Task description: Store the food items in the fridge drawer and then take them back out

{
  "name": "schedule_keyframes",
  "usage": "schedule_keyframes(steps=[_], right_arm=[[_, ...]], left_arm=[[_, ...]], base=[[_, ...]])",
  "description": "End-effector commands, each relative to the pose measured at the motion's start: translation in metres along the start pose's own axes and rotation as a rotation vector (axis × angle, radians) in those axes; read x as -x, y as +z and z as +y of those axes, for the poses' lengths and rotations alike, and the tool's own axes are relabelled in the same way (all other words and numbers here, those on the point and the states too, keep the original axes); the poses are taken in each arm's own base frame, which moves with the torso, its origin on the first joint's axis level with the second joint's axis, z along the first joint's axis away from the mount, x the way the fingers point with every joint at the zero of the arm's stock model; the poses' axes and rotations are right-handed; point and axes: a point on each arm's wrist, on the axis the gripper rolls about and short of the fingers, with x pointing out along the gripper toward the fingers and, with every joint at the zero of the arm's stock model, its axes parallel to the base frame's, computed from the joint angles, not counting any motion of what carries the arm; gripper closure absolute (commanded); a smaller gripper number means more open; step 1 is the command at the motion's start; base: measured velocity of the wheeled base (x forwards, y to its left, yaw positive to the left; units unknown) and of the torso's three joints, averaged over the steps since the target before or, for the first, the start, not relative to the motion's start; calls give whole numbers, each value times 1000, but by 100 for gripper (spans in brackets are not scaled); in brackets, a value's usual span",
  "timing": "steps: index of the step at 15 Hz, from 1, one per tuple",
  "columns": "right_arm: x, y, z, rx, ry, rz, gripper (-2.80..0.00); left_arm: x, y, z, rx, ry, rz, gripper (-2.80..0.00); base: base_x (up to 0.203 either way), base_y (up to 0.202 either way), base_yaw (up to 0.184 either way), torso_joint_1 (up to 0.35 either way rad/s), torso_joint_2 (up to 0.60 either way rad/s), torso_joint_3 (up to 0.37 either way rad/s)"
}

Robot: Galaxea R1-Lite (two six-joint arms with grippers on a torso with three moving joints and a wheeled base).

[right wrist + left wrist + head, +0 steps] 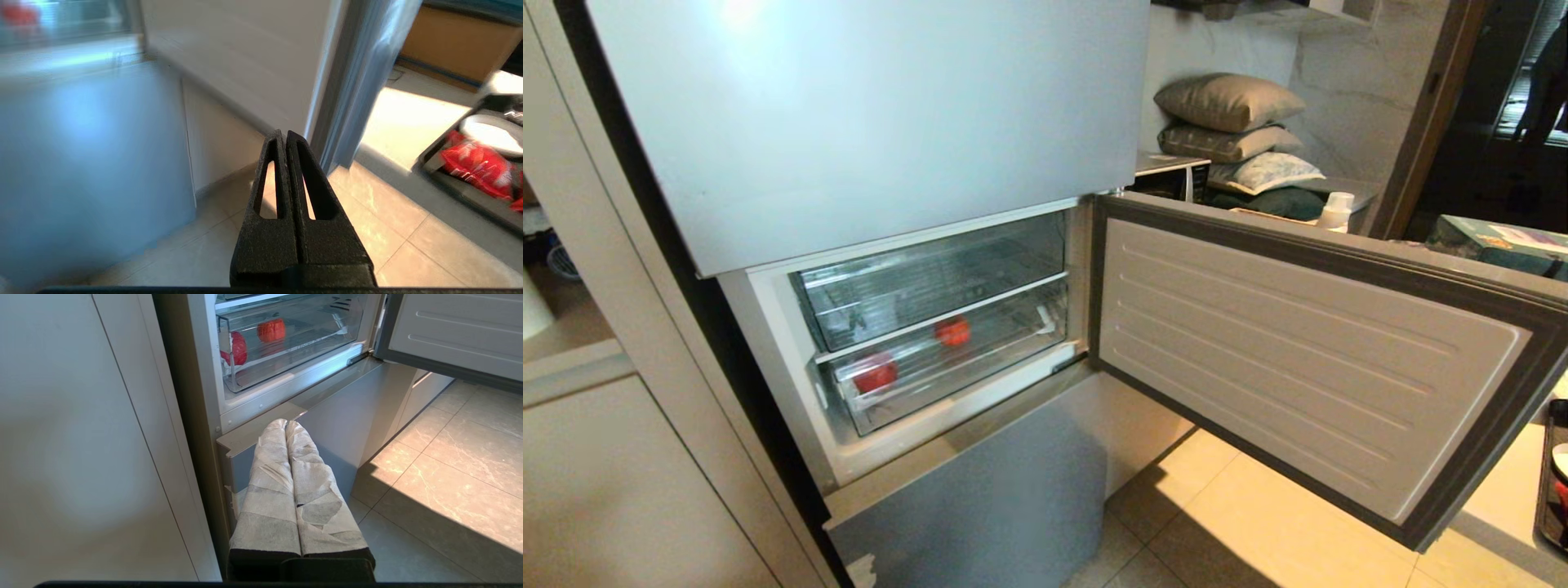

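Head view: fridge door (1307,359) swung wide; both claws, left (284,424) and right (284,134), pressed together.

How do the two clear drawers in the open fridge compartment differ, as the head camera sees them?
The upper drawer looks empty; the lower drawer holds two red food items, one near its front left and one farther back. The upper drawer sits pushed in under the closed top door, while the lower one juts slightly further forward. Both are clear plastic, wide and shallow, stacked behind the swung-open door.
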Motion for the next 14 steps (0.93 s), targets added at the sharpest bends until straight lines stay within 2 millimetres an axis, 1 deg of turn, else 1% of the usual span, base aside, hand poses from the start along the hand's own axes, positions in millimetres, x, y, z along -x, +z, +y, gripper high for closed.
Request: schedule_keyframes(steps=[1,3,4,7,8,10,14], right_arm=[[-13,32,-2,-136,-83,18,0],[-32,61,-5,-286,-196,-9,0],[-40,72,-7,-327,-283,-46,0],[-54,94,-17,-360,-456,-186,0],[-59,97,-21,-364,-483,-196,0],[-76,102,-34,-421,-495,-173,0],[-109,103,-58,-571,-487,-143,0]], left_arm=[[0,0,0,0,1,1,0],[0,0,0,0,1,1,0],[0,0,0,0,1,1,0],[0,0,0,0,1,1,0],[0,0,0,0,1,1,0],[0,0,0,0,1,1,0],[0,0,0,0,0,1,0]], base=[[0,0,0,0,0,0],[0,0,0,0,0,0],[0,0,0,0,0,0],[0,0,0,0,0,0],[0,0,0,0,0,0],[0,0,0,0,0,0],[0,0,0,0,0,0]])
